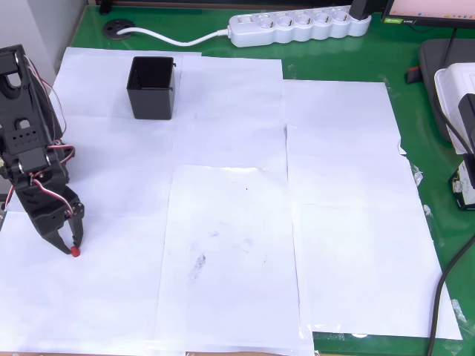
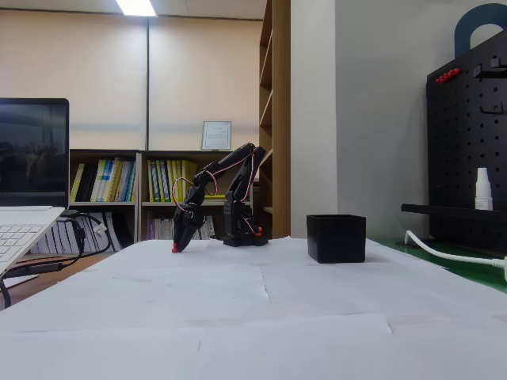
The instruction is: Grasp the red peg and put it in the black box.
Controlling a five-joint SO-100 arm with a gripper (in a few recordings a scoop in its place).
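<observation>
The gripper (image 1: 72, 245) pointed down at the white paper sheets (image 1: 237, 245), its fingers closed on the red peg (image 1: 75, 252) at their tips. The black box (image 1: 152, 87) stood well apart on the paper, upright and open.

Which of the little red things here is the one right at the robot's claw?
The red peg at the gripper tips on the white paper; the other red pegs sit high on the black pegboard.

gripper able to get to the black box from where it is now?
Probably yes. The gripper sits at the red peg, and the paper between it and the black box is bare in the overhead view. The box stands near the arm's base, its top open.
</observation>
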